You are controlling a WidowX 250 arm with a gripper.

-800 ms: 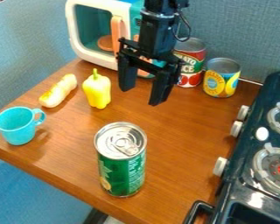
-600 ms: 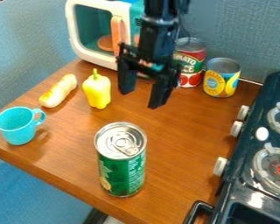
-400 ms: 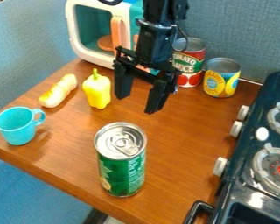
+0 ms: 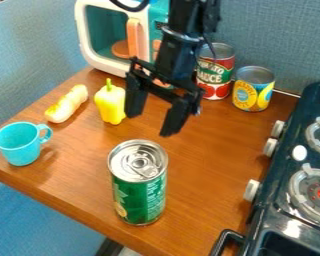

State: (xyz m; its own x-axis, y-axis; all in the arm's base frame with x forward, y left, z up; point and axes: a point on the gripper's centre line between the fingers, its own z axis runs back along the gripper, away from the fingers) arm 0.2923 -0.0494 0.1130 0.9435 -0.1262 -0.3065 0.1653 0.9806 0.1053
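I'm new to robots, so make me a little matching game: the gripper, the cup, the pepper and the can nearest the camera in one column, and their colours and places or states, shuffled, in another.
Column one
1. gripper
2. cup
3. pepper
4. nearest can

Column two
A. turquoise, nearest the picture's left edge
B. green sides, standing upright
C. black, hanging open above the table
D. yellow, stem pointing up

Right pairs: 1-C, 2-A, 3-D, 4-B

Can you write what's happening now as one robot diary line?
gripper: open, empty | nearest: yellow pepper | green can: upright
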